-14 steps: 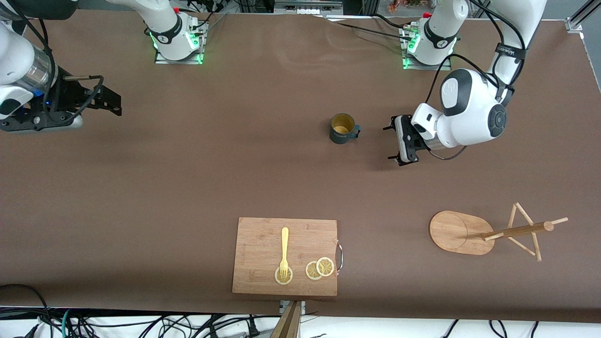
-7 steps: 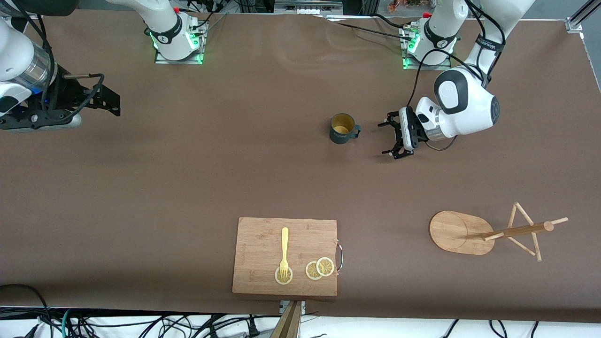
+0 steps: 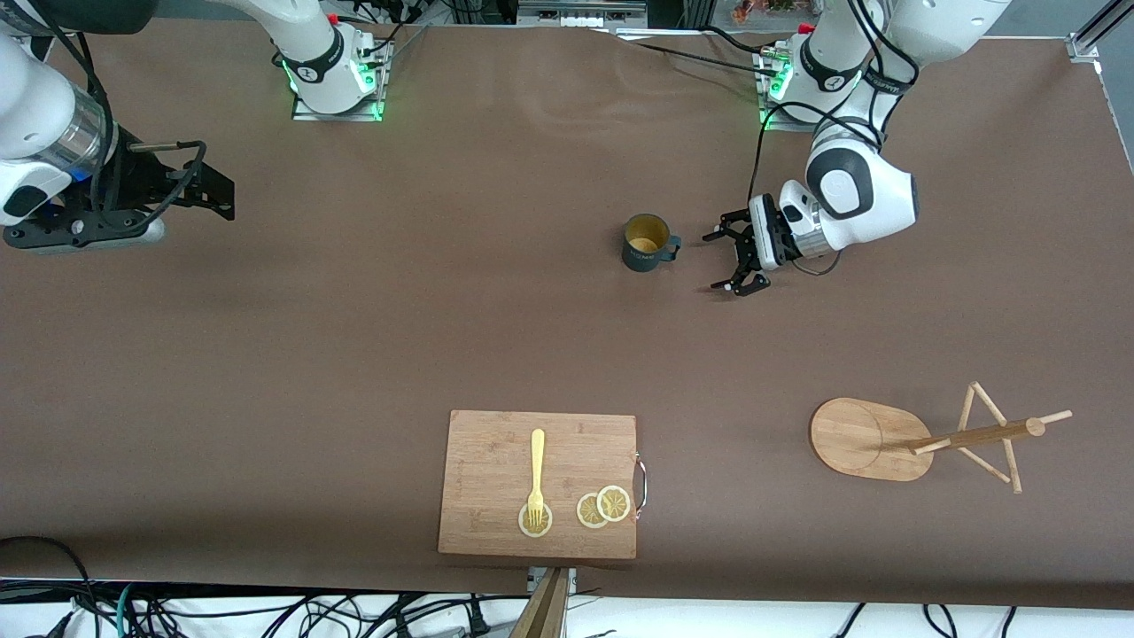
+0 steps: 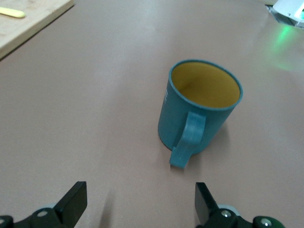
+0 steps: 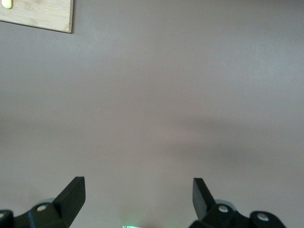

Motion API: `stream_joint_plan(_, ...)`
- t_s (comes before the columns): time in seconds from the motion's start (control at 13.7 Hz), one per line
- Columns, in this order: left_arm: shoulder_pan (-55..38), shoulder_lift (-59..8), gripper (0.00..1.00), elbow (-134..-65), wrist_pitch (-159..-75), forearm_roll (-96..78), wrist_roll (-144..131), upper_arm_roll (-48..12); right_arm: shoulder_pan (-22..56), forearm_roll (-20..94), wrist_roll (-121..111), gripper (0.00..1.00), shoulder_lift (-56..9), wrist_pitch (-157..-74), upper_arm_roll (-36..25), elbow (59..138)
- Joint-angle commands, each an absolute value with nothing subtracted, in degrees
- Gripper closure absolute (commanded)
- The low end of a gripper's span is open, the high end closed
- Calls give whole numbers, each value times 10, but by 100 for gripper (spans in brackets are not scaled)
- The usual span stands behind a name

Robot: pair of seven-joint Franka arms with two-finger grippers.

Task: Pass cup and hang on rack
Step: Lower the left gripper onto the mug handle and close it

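Front view: the cup (image 3: 646, 242) stands upright on the table (image 3: 354, 337), handle at 3 o'clock. The left gripper (image 3: 725, 260) sits low just beside that handle, fingers spread, not touching. The rack (image 3: 921, 439) lies near the front edge. The right gripper (image 3: 217, 195) waits at its arm's end.

Left wrist view: the cup (image 4: 199, 111) sits at 1 o'clock of the spread fingers (image 4: 72, 202).

Right wrist view: the right gripper (image 5: 137, 194) is spread over bare table.
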State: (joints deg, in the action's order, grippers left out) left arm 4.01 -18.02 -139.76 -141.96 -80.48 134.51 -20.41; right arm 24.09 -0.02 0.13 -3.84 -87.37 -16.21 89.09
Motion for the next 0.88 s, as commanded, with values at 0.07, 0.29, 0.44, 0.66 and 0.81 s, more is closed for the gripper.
stream_joint_plan(0.07,18,-201,0,-1385,-1440,-843,1368,-217,53,-9,8,0,-32,-869,17,889)
stream_joint_plan(0.29,11,-207,0,-1384,-1440,-843,1362,-229,9,-9,7,0,-26,-870,61,896)
stream_joint_plan(0.44,4,-214,0,-1383,-1440,-845,1361,-231,10,-9,7,0,-27,-869,61,894)
stream_joint_plan(0.66,3,-215,0,-1384,-1451,-874,1360,-257,10,-9,7,0,-27,-868,61,894)
stream_joint_plan(0.81,3,-217,0,-1384,-1471,-895,1359,-275,10,-9,7,0,-27,-867,61,895)
